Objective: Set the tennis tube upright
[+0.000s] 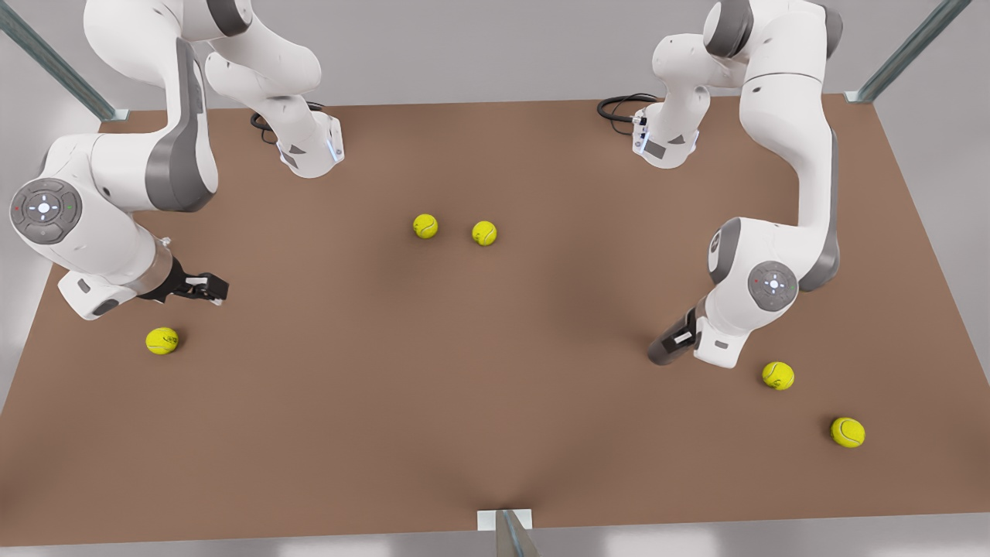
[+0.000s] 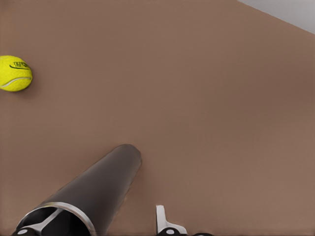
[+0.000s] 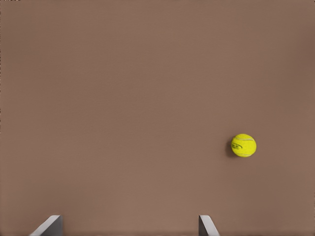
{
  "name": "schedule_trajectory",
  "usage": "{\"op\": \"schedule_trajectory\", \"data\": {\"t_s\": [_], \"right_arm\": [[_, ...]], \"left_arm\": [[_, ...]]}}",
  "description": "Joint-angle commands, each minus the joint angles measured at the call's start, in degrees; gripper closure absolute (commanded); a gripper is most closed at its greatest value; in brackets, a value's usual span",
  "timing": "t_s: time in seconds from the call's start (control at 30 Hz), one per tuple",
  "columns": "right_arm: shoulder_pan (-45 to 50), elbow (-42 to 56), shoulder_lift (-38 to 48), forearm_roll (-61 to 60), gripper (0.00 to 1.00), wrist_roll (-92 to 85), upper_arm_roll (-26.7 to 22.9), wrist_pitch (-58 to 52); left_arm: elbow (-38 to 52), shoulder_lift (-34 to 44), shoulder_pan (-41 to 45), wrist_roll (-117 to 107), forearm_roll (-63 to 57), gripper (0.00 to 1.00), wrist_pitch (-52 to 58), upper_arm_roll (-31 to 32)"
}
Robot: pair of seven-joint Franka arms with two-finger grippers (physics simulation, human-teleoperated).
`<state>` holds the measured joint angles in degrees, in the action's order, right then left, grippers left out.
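Brown matte tabletop spreads under two white Franka arms, and the tennis tube (image 1: 670, 347) leans steeply on it at the front view's right, its plain end down on the board and its silvery rim up against the left gripper (image 2: 97, 226). That gripper stands spread, clamping nothing: one pale finger (image 2: 165, 222) sits clear beside the tube's wall, while the other appears to reach inside the tube's open mouth. To finish well, the judgement is that the rim should be tipped slowly over the planted end, since a smooth, hard cylinder on a flat board may skid or roll if pushed sideways. The tube is dark grey, slightly glossy and hollow. A fuzzy yellow-green tennis ball (image 1: 777, 375) lies near the tube, a possible snag if the base slides. Well away from the tube, across the table, the right gripper (image 1: 215, 289) waits with fingers wide apart and empty, another ball (image 1: 162, 340) close beneath it.
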<state>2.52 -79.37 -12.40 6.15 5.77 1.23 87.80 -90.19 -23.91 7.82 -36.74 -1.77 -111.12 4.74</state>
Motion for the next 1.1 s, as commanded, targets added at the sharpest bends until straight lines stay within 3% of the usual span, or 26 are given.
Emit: {"op": "schedule_trajectory", "data": {"t_s": [0.0, 0.27, 0.43, 0.53, 0.67, 0.83, 1.07], "right_arm": [[-0.06, 0.00, 0.00, 0.00, 0.00, -0.05, 0.00, 0.00], [-0.14, 0.09, 0.00, 0.00, 0.00, 0.12, 0.00, 0.00], [-0.14, 0.09, 0.00, 0.00, 0.00, 0.12, 0.00, 0.00], [-0.23, 0.00, 0.00, 0.00, 0.00, 0.04, 0.00, 0.00], [0.38, 0.00, 0.00, -1.32, 0.00, -0.05, 0.00, 0.00], [0.03, 0.09, 0.00, -4.39, 0.00, -0.32, 0.00, 0.09], [-0.49, 0.09, 0.00, -4.40, 0.00, -0.23, 0.00, 0.09]], "left_arm": [[0.01, 0.01, 0.00, 0.00, -0.08, 0.00, 0.03, 0.00], [0.98, 0.09, 0.09, 0.00, -0.26, 0.00, 1.70, 0.00], [5.37, 0.18, 0.00, 0.09, -0.34, 0.00, 8.90, 0.18], [9.94, 0.09, -0.70, 1.23, 0.36, 0.00, 17.77, 0.27], [18.91, 2.11, -1.23, 28.99, 2.03, 0.00, 31.67, 0.00], [12.06, 13.28, -1.49, 33.14, -2.63, 0.00, 30.00, 0.09], [9.51, 12.40, -1.49, 32.70, -2.45, 0.00, 27.71, 0.18]]}}
